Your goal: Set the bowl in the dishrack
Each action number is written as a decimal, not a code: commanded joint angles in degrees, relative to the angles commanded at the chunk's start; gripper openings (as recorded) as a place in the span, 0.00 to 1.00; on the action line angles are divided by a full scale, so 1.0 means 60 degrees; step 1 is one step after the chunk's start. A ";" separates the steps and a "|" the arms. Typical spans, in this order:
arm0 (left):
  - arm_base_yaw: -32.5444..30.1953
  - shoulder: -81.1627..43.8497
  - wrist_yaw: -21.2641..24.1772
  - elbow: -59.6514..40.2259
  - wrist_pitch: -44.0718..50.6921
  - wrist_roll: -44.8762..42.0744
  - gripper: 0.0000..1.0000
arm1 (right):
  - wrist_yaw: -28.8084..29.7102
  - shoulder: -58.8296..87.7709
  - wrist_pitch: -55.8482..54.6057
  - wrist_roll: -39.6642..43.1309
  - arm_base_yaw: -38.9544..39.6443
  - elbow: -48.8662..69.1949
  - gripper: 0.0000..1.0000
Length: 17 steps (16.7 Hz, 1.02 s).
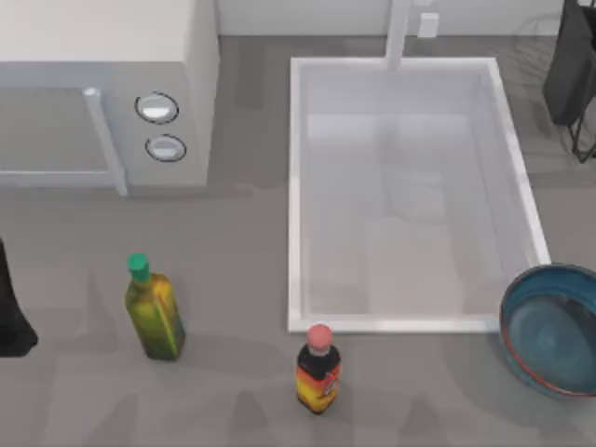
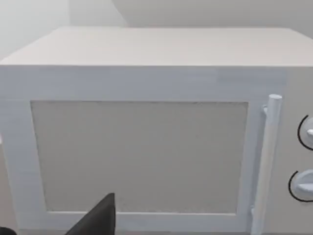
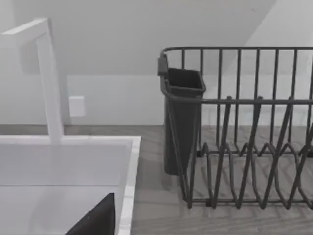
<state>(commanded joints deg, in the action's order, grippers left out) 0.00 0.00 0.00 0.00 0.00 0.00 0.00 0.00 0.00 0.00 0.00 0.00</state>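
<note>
The bowl, teal-blue inside with a thin reddish-brown rim, sits upright on the counter at the front right, just past the sink's front right corner, partly cut by the picture's edge. The dishrack of thin dark wires stands at the back right beside the sink, with a dark holder on its end; in the top view its wires show at the far right edge. My left gripper is parked at the left edge. A dark part of my right gripper shows low in the right wrist view, short of the rack and apart from it.
A big white sink basin with a white faucet fills the middle. A white microwave stands at the back left. A green-capped oil bottle and a red-capped sauce bottle stand near the front.
</note>
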 joint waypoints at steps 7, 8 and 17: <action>0.0000 0.0000 0.0000 0.0000 0.0000 0.0000 1.00 | -0.0073 0.1550 0.1446 -0.0070 0.0106 0.1425 1.00; 0.0000 0.0000 0.0000 0.0000 0.0000 0.0000 1.00 | -0.0090 0.2168 0.1975 -0.0089 0.0137 0.1923 1.00; 0.0000 0.0000 0.0000 0.0000 0.0000 0.0000 1.00 | -0.0175 0.9871 0.7682 -0.0293 0.0297 0.7128 1.00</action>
<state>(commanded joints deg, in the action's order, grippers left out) 0.00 0.00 0.00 0.00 0.00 0.00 -1.05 59.23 46.09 -1.76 1.78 42.77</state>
